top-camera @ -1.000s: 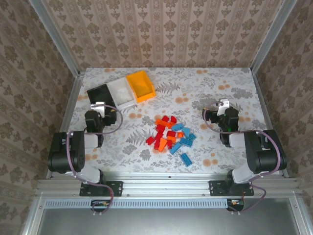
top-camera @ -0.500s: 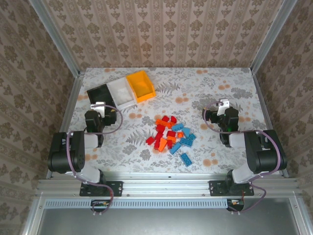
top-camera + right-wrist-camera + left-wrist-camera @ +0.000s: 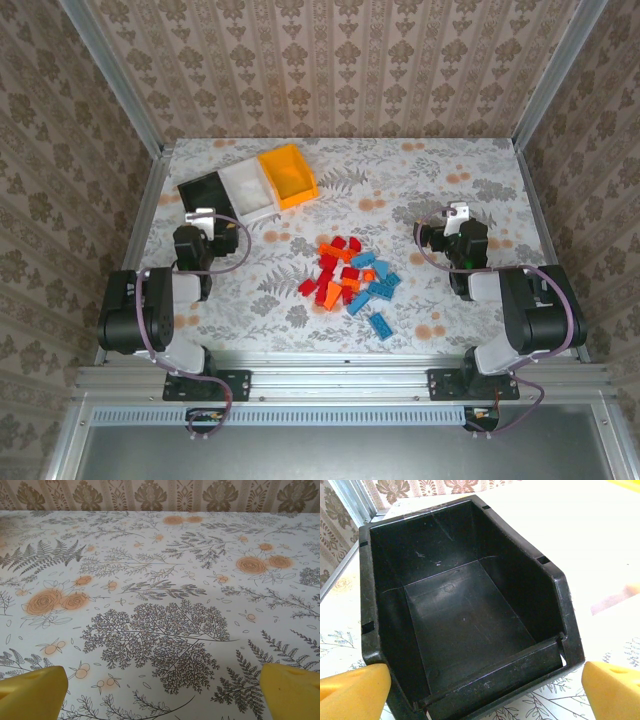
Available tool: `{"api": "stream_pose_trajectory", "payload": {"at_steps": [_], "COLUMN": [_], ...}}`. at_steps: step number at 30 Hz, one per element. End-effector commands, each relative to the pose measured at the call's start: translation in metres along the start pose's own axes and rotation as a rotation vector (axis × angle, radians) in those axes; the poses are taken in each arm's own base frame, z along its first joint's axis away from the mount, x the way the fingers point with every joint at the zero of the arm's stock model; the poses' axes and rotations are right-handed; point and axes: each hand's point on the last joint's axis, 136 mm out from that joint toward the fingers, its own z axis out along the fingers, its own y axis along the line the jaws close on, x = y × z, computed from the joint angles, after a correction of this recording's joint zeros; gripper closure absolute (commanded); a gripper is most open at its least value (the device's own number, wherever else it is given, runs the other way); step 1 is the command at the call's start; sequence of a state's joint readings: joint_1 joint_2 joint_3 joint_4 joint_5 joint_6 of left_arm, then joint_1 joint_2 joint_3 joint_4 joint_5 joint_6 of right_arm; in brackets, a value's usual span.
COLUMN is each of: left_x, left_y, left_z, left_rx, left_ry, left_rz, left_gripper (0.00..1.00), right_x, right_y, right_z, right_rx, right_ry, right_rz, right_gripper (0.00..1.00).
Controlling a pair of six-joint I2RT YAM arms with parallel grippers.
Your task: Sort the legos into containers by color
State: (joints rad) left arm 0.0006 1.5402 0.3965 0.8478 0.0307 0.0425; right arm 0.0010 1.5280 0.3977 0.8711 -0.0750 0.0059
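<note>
We see a tabletop (image 3: 420, 175) with a pale surface, printed with grey ferns and orange roses. Walls (image 3: 340, 70) with beige damask wallpaper close it on three sides. Silver metal posts (image 3: 112, 85) rise at the two back corners, and a metal rail (image 3: 340, 380) runs along the near edge.

containers (image 3: 248, 188) in a row far left, legos (image 3: 350, 279) heaped centre
</note>
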Motion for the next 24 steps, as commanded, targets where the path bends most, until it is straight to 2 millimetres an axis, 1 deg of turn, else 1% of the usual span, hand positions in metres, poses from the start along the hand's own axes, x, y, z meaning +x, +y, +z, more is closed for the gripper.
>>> {"api": "stream_pose_trajectory", "payload": {"at_steps": [1,14,15,18,21,24], "left_x": [-0.006,-0.006,-0.007,-0.007,-0.007,-0.006], "left_y": [-0.003,-0.003,-0.004,-0.004,-0.002,0.004], "left_z": [0.001,0.001,0.001,0.001,0.001,0.0], "left_rx": [0.014,0.012,0.008,0.002,0.02,-0.021], "left_ry": [-0.015,-0.015,-0.018,-0.015,-0.017,-0.012], "left_rz": [0.017,0.021,0.026,0.026,0.005,0.002], "left_gripper": [0.0,0.0,0.0,0.0,0.0,0.0], "right_x": [0.0,0.0,-0.001,0.0,0.0,-0.001], "right_y": [-0.002,-0.002,-0.003,-0.016,-0.016,-0.017], "right_z": [0.0,0.0,0.0,0.001,0.001,0.001], "right_rx": [0.01,0.009,0.008,0.081,0.081,0.098], "right_ry": [-0.002,-0.002,-0.002,0.005,0.005,0.004], "right_rz": [-0.001,0.001,0.008,0.037,0.035,0.032], "right_gripper": [0.0,0.0,0.0,0.0,0.0,0.0]}}
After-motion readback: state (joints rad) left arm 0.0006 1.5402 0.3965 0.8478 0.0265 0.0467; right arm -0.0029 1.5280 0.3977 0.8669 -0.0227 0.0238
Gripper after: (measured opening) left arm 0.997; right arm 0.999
